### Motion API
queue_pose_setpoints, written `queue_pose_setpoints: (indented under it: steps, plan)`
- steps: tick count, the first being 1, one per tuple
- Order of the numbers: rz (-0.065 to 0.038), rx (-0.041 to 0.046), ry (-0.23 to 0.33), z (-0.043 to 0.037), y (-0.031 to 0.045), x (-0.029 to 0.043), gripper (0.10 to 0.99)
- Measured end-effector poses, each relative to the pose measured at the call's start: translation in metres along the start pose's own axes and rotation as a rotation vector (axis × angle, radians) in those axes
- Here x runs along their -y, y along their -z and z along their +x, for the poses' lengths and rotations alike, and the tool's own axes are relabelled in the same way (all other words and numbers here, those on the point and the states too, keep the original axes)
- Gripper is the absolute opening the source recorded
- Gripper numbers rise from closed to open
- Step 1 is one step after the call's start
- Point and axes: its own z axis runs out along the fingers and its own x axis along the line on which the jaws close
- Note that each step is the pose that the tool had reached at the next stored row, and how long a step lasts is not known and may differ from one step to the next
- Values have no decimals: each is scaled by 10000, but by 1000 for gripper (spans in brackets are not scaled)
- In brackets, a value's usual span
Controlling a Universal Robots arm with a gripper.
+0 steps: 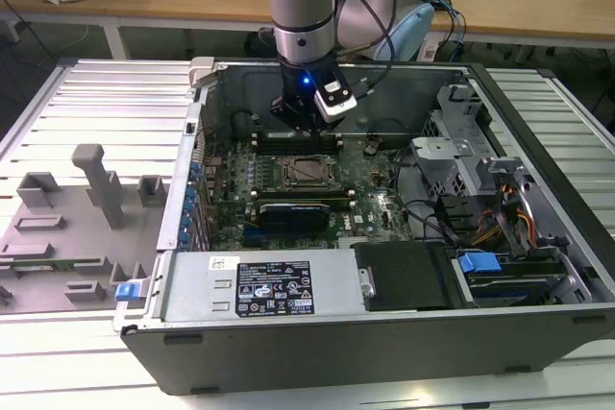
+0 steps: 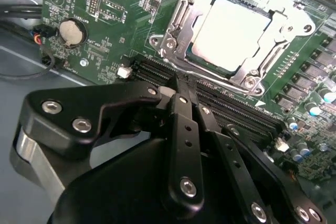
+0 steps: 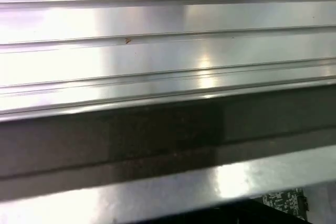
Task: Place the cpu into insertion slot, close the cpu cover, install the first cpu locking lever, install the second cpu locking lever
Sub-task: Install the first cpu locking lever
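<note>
- Gripper (image 2: 185, 92) hangs over the memory slots (image 2: 231, 109), just beside the insertion slot (image 2: 231, 30); fingers (image 2: 181, 129) clenched together, nothing between them.
- Cpu (image 2: 233, 32) sits in the insertion slot, pale top showing.
- Cpu cover (image 2: 181, 22) lies flat around the cpu, its window framing the chip.
- In the exterior view the gripper (image 1: 306, 127) hovers inside the open computer case (image 1: 317, 352), just behind the insertion slot (image 1: 309, 171).
- Round coin battery (image 2: 72, 31) lies on the green board, well apart from the slot.
</note>
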Motion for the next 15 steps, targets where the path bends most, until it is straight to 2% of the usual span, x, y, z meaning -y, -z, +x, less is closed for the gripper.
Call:
queue_pose_setpoints:
  steps: [4, 5, 7, 8, 11, 15]
  plan:
    - [6, -11, -1, 0, 0, 0, 106]
    - [72, -105, 3, -1, -1, -3, 106]
    - [206, -363, 0, -3, -5, -9, 106]
    - [306, -495, 5, -6, -7, -9, 106]
    - [408, -503, 19, -7, -8, 4, 106]
    - [474, -493, 28, -16, -6, 77, 106]
